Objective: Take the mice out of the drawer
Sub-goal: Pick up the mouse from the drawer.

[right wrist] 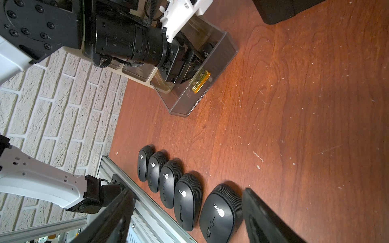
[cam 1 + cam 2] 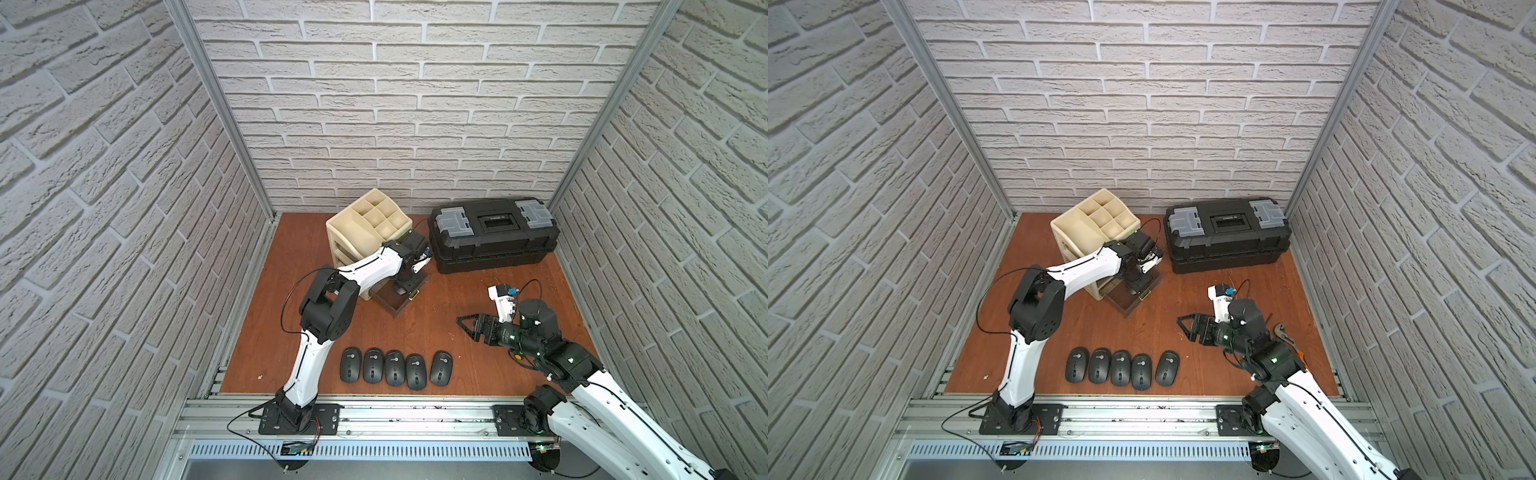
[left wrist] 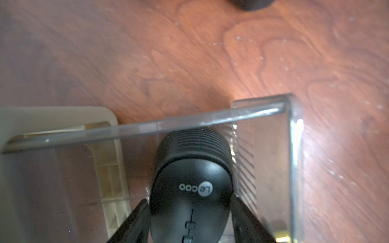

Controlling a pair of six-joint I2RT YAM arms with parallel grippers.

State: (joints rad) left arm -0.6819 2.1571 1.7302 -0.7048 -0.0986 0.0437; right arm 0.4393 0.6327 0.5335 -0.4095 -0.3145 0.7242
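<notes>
The clear drawer [image 2: 395, 309] [image 3: 210, 118] [image 1: 202, 98] stands pulled out of the cream organizer's base. Inside it lies one black mouse [image 3: 189, 168] with a white round logo. My left gripper [image 3: 189, 202] [image 2: 401, 291] [image 2: 1133, 291] reaches down into the drawer and is part open around this mouse, one finger on each side. Several more mice [image 2: 395, 368] [image 2: 1121, 368] [image 1: 168, 183] lie in a row near the table's front edge. My right gripper [image 2: 465, 328] [image 2: 1183, 328] [image 1: 189, 192] hovers open and holds nothing, over the table to the right of the row.
The cream organizer [image 2: 365, 224] stands at the back centre, with a black toolbox [image 2: 494, 232] to its right. A wrench [image 2: 1285, 332] lies behind my right arm. The drawer front carries a gold handle [image 1: 201, 82]. An aluminium rail [image 2: 395, 415] runs along the table's front.
</notes>
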